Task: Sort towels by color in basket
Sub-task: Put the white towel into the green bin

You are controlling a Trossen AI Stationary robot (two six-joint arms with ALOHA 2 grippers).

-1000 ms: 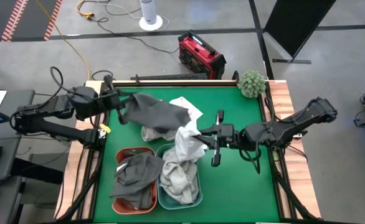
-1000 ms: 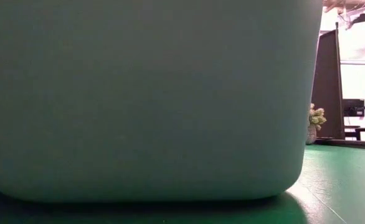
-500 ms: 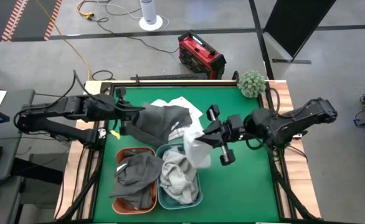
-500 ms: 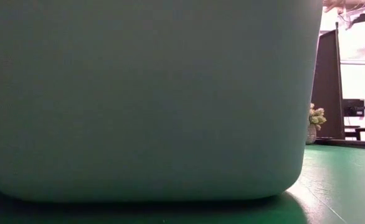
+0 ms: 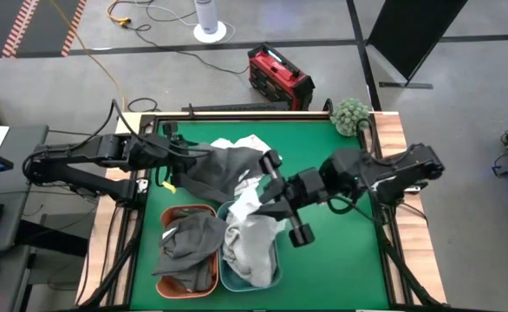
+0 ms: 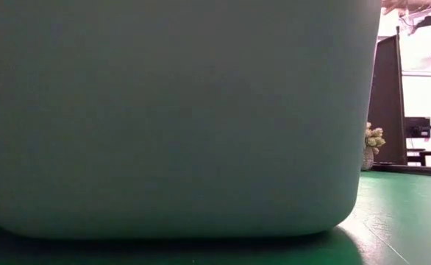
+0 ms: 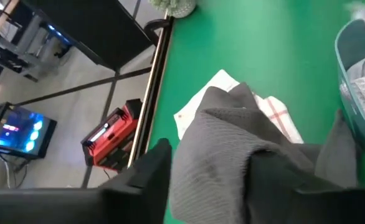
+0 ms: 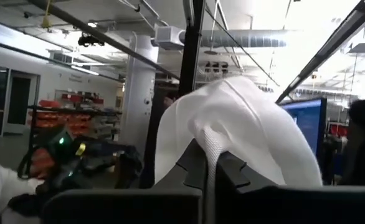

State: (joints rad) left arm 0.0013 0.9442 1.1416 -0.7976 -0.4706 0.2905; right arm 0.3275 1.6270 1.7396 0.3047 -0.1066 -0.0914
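A dark grey towel (image 5: pixel 224 165) lies heaped at the table's middle over a white towel with red check lines (image 5: pixel 252 143). My left gripper (image 5: pixel 178 166) is at the heap's left end, open, with a fold of the dark towel (image 7: pixel 232 149) between its fingers. My right gripper (image 5: pixel 263 195) is shut on a white towel (image 5: pixel 256 227) above the teal basket (image 5: pixel 276 276), which holds light grey towels. The orange basket (image 5: pixel 160 279) beside it holds a dark grey towel (image 5: pixel 189 243). My left gripper has its open fingers (image 7: pixel 146 177) on either side of a fold of the dark grey towel, slanting down from the table's left. I cannot tell whether they touch it. My right gripper pinches a bunched fold of the white towel (image 8: pixel 212 146) between its two fingers, and the cloth drapes over the fingertips. The fingers come from the table's right. The towel hangs below them, with its lower end (image 5: pixel 252 251) in the teal basket.
A round green potted plant (image 5: pixel 351 114) sits at the table's far right corner. The teal basket's wall (image 6: pixel 171 118) fills most of the low view. Bare green table (image 5: pixel 332 251) lies right of the baskets.
My right gripper has carried the white towel toward the table's near left, turning as it went, and the towel now hangs down into the teal basket. My left gripper has come down with the dark grey towel, which has sunk from spread and lifted to a heap on the table.
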